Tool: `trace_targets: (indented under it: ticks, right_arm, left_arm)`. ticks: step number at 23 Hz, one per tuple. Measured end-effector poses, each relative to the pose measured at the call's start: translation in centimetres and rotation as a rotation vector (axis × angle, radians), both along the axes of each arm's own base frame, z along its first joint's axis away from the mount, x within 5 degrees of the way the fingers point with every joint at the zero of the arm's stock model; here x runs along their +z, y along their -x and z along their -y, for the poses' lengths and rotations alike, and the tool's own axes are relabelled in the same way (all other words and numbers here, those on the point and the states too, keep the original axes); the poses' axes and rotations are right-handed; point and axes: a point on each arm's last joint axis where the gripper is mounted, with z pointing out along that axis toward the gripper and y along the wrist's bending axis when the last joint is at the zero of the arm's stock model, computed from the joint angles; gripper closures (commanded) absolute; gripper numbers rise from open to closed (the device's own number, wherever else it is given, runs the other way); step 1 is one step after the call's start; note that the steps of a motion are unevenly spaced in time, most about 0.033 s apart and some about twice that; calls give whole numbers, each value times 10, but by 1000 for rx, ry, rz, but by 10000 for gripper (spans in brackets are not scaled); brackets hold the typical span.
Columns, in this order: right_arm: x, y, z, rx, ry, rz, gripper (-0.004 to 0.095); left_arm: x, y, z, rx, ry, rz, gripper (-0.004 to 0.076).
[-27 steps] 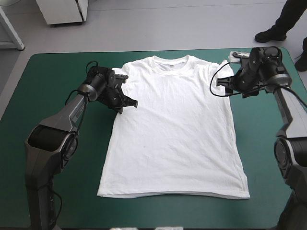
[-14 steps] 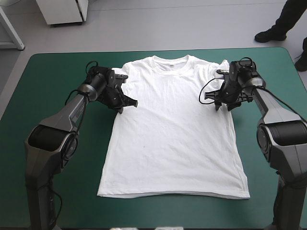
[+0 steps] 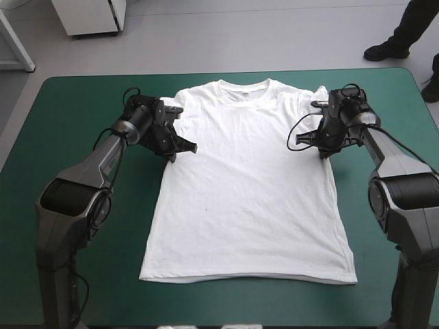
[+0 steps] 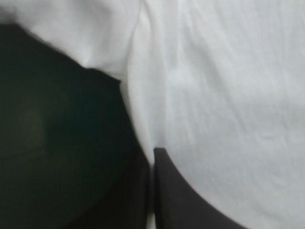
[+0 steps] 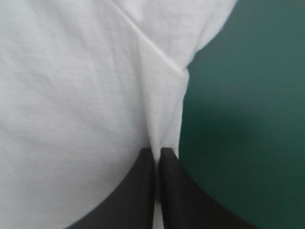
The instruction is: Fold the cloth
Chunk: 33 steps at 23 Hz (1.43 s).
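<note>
The white T-shirt (image 3: pixel 247 185) lies spread flat on the teal-green table, collar toward the far edge. My left gripper (image 3: pixel 180 149) sits at the shirt's left armpit and is shut on the T-shirt; in the left wrist view its black fingers (image 4: pixel 186 200) pinch a ridge of the T-shirt (image 4: pixel 224 86). At the right armpit my right gripper (image 3: pixel 322 152) is likewise shut on the T-shirt. The right wrist view shows its fingers (image 5: pixel 143 191) meeting with a fold of the T-shirt (image 5: pixel 71 95) drawn up between them. Both sleeves are partly hidden by the arms.
Bare teal-green cover (image 3: pixel 68 123) surrounds the shirt on the left, right and near sides. The shirt's hem (image 3: pixel 247 277) lies close to the table's near edge.
The right arm came down onto the shirt's right armpit, and its fingers closed on the fabric. The left arm has not moved.
</note>
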Motion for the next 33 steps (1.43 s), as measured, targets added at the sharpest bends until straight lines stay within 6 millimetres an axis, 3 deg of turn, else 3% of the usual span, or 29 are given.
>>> trace_targets:
  ticks: [7, 9, 14, 16, 22, 25, 27, 33]
  right_arm:
    - [17, 8, 0, 10, -14, 50, 925]
    - [35, 19, 0, 16, -33, 57, 925]
    - [153, 71, 6, 37, -55, 346, 925]
    - [181, 90, 9, 42, -50, 417, 925]
    - [231, 128, 14, 44, -64, 564, 925]
    - [280, 161, 18, 44, -80, 721, 925]
    - [305, 178, 20, 44, -88, 802, 925]
    - [323, 191, 21, 45, -95, 855, 925]
  left_arm:
    - [8, 0, 0, 0, 7, 23, 734]
    - [25, -1, 0, 0, 21, 74, 734]
    - [140, 28, -8, -4, 97, 333, 734]
    - [175, 48, -13, -5, 117, 403, 734]
    - [234, 93, -26, -6, 157, 542, 734]
    - [281, 140, -37, -10, 218, 672, 734]
    - [301, 164, -43, -12, 247, 738, 734]
    - [325, 187, -50, -10, 284, 857, 734]
